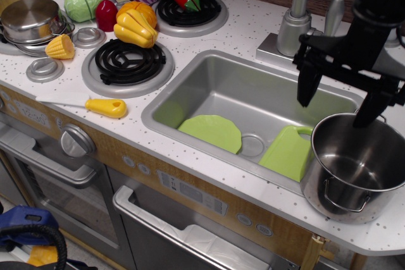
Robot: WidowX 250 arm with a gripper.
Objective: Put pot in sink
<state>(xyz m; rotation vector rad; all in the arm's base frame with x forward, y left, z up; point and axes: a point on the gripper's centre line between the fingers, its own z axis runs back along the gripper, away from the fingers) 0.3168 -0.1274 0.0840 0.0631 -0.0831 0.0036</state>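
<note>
Pot: the pot (359, 167) stands empty at the worktop (253, 23) front right corner (beside the sink).
Sink: the sink (218, 83) holds a green plate (211, 132) and green board (288, 152).
Jaws: the gripper (336, 98) jaws are wide apart, empty, above the pot's back rim.

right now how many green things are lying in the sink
2. A round green plate lies on the sink floor left of the drain, and a green cutting board leans at the right end, next to the pot. The pot may hide part of the board.

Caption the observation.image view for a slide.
Open gripper above the steel pot beside the sink.
</note>
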